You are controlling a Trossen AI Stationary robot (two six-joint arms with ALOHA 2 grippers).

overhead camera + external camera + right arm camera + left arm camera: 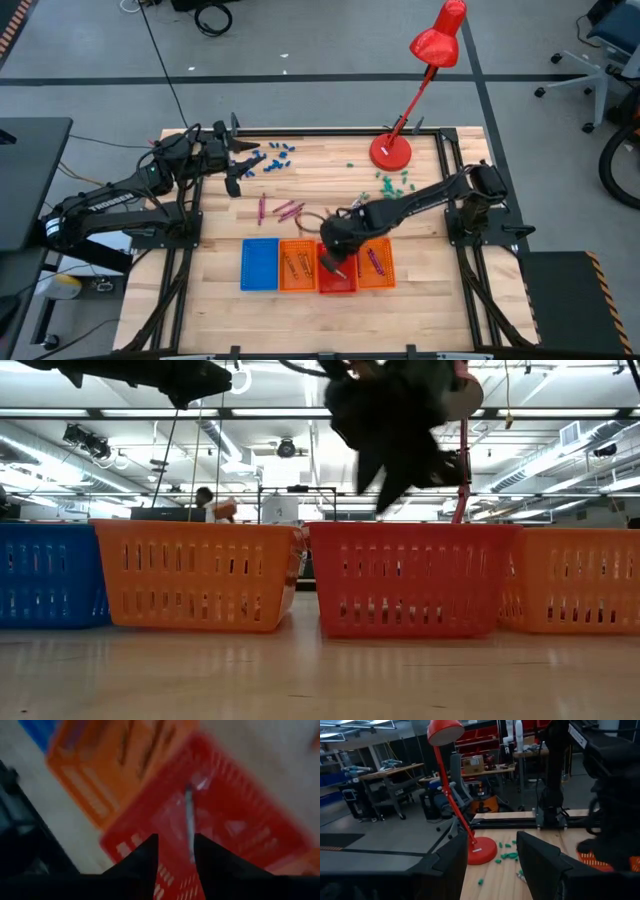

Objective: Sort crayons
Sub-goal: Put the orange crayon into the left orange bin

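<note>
Four small trays stand in a row near the table's front: blue (260, 264), orange (297, 266), red (337, 280) and orange (376, 263). My right gripper (176, 851) hangs open over the red tray (235, 820), pointing steeply down. A silvery grey crayon (189, 815) shows just past its fingertips, over the tray's floor. Orange crayons (296, 262) lie in the left orange tray and magenta ones (375, 260) in the right. Magenta crayons (286, 210) lie loose on the table. My left gripper (492, 865) waits open and level above the far left. My right gripper stands open with the grey crayon's near end (191, 857) close beside the inner edge of one finger (210, 860). The view is blurred, and I cannot tell whether the finger touches the crayon or the crayon lies free in the red tray.
A red desk lamp stands with its base (390, 152) at the table's far right. Stubby green bits (393, 183) lie in front of it and stubby blue bits (276, 157) at the far left. A person (205, 500) shows in the room behind.
</note>
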